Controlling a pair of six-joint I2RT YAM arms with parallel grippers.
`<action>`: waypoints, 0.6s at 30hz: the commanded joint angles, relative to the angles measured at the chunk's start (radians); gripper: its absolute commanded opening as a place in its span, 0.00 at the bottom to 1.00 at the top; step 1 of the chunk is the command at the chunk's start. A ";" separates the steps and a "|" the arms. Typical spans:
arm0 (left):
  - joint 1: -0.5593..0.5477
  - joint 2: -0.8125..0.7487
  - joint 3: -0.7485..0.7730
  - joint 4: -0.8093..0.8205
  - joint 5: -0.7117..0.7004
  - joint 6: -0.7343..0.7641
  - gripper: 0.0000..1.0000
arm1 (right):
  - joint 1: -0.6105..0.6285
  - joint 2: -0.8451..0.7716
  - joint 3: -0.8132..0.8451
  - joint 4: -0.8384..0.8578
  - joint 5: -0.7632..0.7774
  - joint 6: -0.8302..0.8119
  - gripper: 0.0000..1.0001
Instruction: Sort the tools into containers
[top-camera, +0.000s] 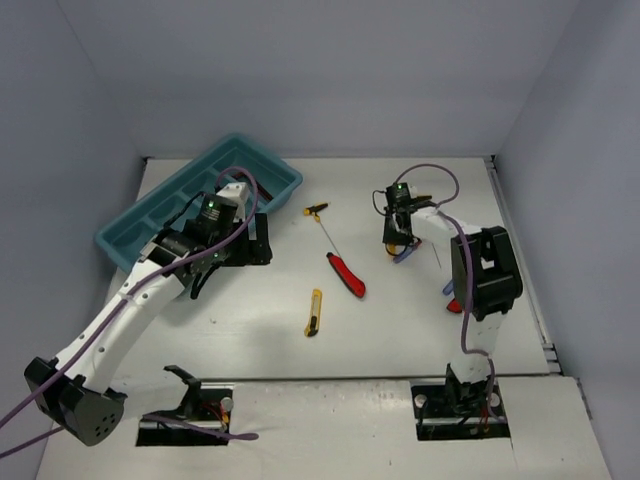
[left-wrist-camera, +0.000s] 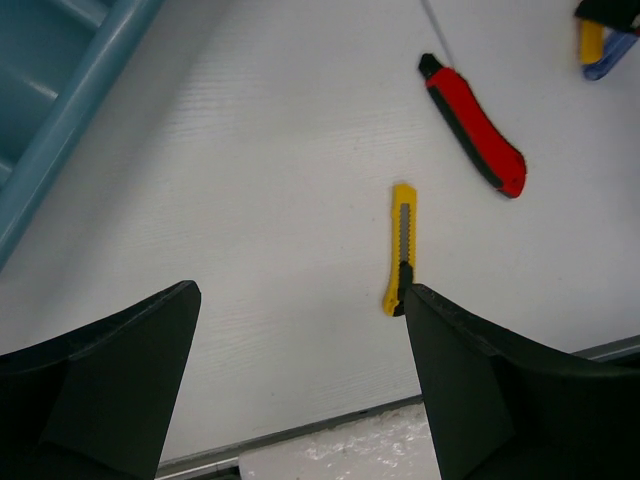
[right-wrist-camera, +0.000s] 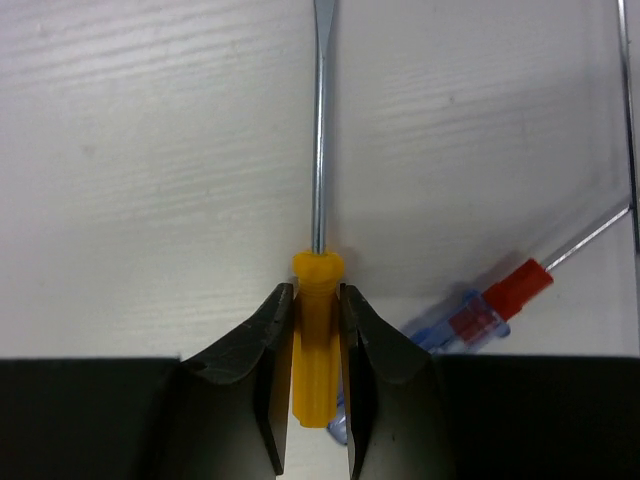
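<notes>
The orange screwdriver is clenched by its handle in the right claw, toward the tabletop's far right corner, shaft pointing straight ahead; the tray is set at the far left corner, beside the released left claw
</notes>
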 joint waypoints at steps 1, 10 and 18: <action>0.002 0.013 0.071 0.133 0.104 0.016 0.81 | 0.073 -0.222 0.004 -0.009 -0.006 -0.076 0.00; -0.001 0.072 0.115 0.408 0.274 -0.067 0.81 | 0.169 -0.569 -0.086 0.038 -0.132 -0.148 0.00; -0.051 0.147 0.185 0.631 0.346 -0.163 0.81 | 0.202 -0.807 -0.216 0.101 -0.257 -0.162 0.00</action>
